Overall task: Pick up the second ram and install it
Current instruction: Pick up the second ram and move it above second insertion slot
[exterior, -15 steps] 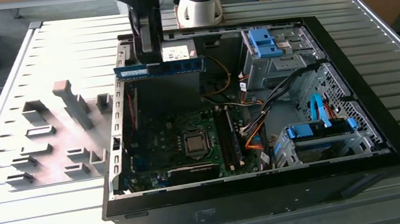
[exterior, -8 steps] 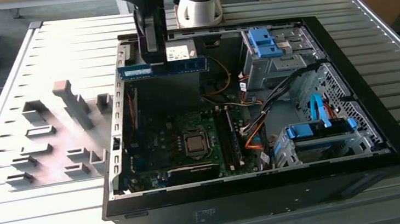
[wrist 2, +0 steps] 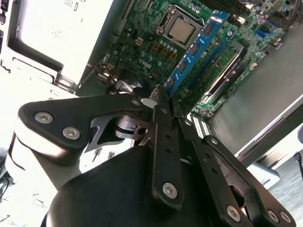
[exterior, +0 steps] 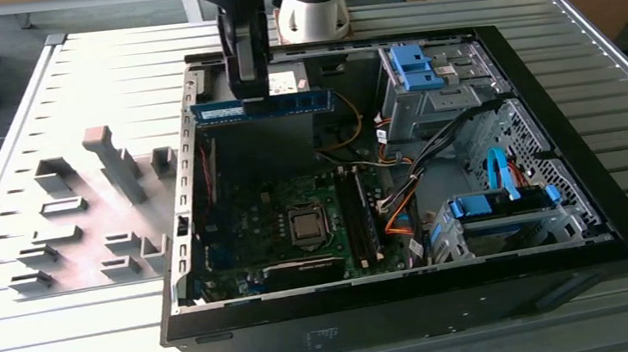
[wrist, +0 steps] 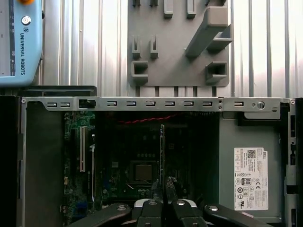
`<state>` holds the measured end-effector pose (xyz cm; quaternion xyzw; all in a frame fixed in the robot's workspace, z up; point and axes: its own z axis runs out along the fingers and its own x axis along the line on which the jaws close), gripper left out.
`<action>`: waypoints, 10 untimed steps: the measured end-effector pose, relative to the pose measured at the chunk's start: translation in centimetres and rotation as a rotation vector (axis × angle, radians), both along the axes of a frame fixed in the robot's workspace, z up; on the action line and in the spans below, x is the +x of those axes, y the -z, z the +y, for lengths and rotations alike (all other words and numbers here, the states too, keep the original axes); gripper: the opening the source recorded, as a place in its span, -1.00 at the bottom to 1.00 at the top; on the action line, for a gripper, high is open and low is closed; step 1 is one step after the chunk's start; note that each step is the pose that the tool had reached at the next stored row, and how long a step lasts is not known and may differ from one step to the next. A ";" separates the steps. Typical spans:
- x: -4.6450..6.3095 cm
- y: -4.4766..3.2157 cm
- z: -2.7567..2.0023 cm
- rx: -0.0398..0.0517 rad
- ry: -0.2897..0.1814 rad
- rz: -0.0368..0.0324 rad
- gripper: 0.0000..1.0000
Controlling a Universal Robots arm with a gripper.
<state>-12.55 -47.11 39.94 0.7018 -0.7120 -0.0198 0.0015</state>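
Ribbed grey sheet-metal slats make up the counter [exterior: 108, 75], on which an open black computer case [exterior: 419, 308] is laid on its side. Its green motherboard [exterior: 249, 221] is exposed, with a square, metal-framed processor socket [exterior: 308, 226] near the middle. The second ram [exterior: 296, 103], a long, thin, flat blue board, is held level in the air above the open case, toward its far end in the exterior view and clear of the motherboard. It is pinched between the black fingers of the hand [exterior: 251, 95], which is closed narrowly on the board's flat faces. In the second wrist view the hand [wrist 2: 160, 101] is seen as jointed black links fastened with bright screws, and the second ram [wrist 2: 194, 52], lined with dark rectangular chips, runs out from its tips. In the first wrist view the second ram [wrist: 162, 142] is seen edge-on, rising from the hand [wrist: 163, 189]. Light-blue plastic drive brackets [exterior: 417, 67] are mounted in the case's bare metal cages. A matt grey fixture plate [exterior: 99, 214] with blocky raised pegs is laid on the counter, on the exterior view's left of the case.
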 end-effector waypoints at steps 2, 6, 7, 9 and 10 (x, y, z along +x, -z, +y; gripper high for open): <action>0.1 0.00 0.00 -0.0001 0.000 0.0000 -0.73; 0.4 0.00 0.00 0.0000 0.000 0.0000 -0.73; 0.5 0.00 0.00 0.0000 0.000 0.0000 -0.73; 0.6 0.00 0.00 0.0000 0.000 0.0000 -0.73; 0.7 0.00 0.00 0.0000 0.000 0.0000 -0.73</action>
